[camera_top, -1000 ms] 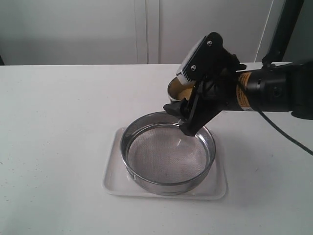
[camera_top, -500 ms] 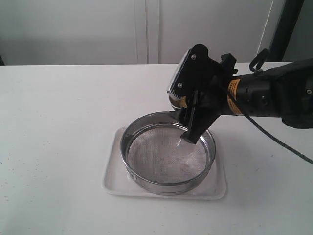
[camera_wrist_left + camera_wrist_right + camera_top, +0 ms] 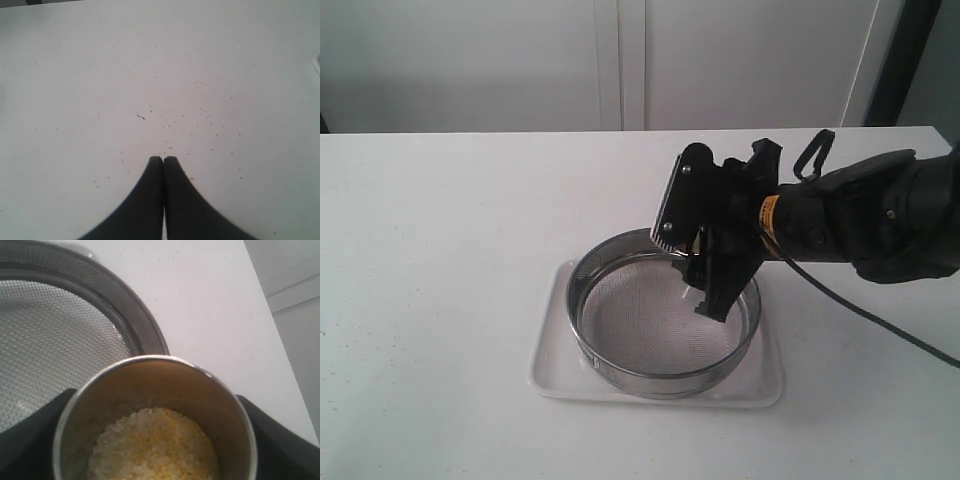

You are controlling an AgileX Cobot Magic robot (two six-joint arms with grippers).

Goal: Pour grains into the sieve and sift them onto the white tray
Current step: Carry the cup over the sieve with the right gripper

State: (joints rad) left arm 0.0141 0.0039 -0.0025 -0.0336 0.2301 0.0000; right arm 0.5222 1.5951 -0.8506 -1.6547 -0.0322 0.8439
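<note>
Tabletop [image 3: 440,250] white and matt, pale cupboard doors [image 3: 620,60] behind. Tray [image 3: 552,372] lies near the front edge, sieve [image 3: 620,372] standing in it. My right pincer [image 3: 710,280] clasps a cup [image 3: 150,385] of grains [image 3: 155,445] over the sieve's far-right rim. My left pincer [image 3: 163,160] hangs pinched together, empty, over speckled tabletop.

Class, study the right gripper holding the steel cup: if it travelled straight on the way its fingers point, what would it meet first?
Most likely the sieve, on its wire mesh: the right gripper, clamped on the steel cup, points down into it. Depth is unclear, though.
</note>
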